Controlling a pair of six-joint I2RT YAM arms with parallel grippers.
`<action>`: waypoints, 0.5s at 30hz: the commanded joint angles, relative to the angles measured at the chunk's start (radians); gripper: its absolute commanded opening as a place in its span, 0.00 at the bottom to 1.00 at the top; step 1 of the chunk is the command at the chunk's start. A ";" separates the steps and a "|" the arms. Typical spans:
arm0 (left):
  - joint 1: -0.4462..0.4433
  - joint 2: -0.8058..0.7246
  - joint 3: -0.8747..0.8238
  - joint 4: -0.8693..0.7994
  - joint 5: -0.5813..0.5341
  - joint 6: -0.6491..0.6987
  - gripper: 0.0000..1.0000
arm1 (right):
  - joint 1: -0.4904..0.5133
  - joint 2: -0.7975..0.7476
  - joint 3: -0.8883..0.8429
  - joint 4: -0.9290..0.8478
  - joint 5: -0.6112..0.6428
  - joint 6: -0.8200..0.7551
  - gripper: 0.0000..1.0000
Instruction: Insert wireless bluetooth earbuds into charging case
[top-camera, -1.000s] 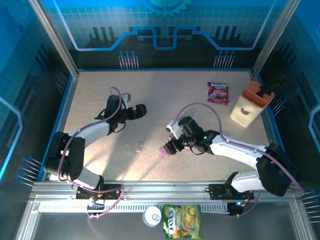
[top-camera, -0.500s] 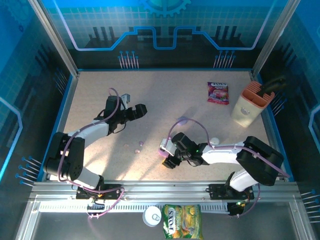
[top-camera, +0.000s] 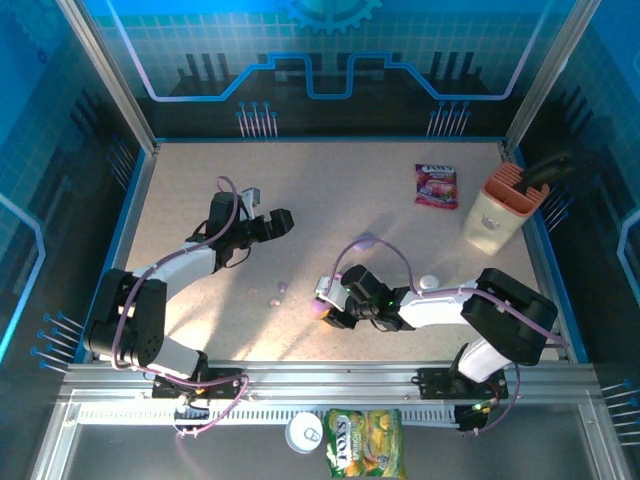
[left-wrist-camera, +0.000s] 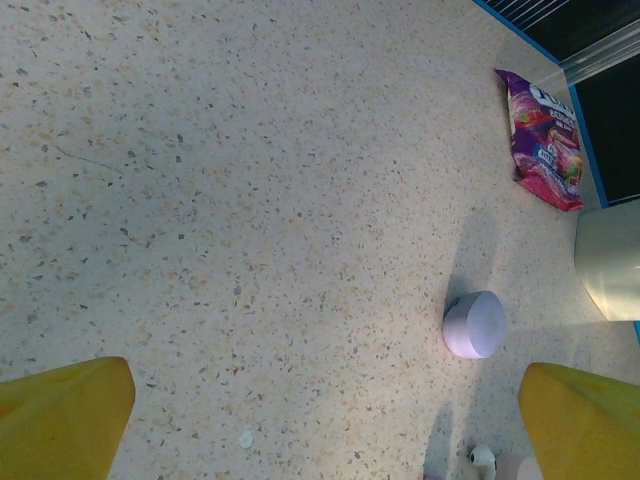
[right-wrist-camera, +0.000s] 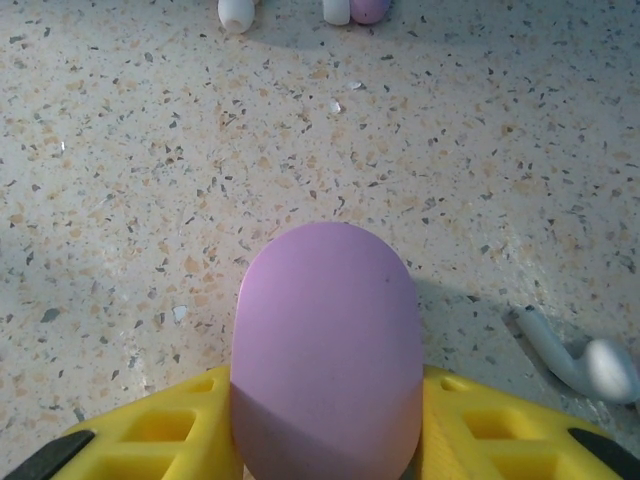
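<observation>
Speckled tabletop (top-camera: 420, 230), blue-lit cell. Right gripper (right-wrist-camera: 325, 425) sits low, jaws pinched on the lilac case (right-wrist-camera: 325, 330), probably to steady it for loading. Earbuds (right-wrist-camera: 340, 10) lie loose ahead of it, with a white earbud (right-wrist-camera: 585, 362) just beside the case. Left gripper (left-wrist-camera: 325, 420) gapes wide and empty, well clear.

Case (right-wrist-camera: 328, 350) between the right fingers (right-wrist-camera: 170, 430); 1 earbud (right-wrist-camera: 585, 362) lies just right of it on the table (right-wrist-camera: 120, 200), other earbuds (right-wrist-camera: 235, 10) ahead.
</observation>
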 joint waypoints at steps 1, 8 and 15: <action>0.010 -0.040 -0.031 0.018 0.021 0.034 0.99 | -0.003 -0.038 -0.007 0.012 -0.014 -0.022 0.40; 0.019 -0.120 -0.187 0.339 0.074 0.136 0.99 | -0.082 -0.168 0.015 -0.072 -0.116 -0.018 0.39; -0.021 -0.252 -0.236 0.378 0.210 0.343 0.99 | -0.285 -0.274 0.106 -0.223 -0.390 -0.008 0.38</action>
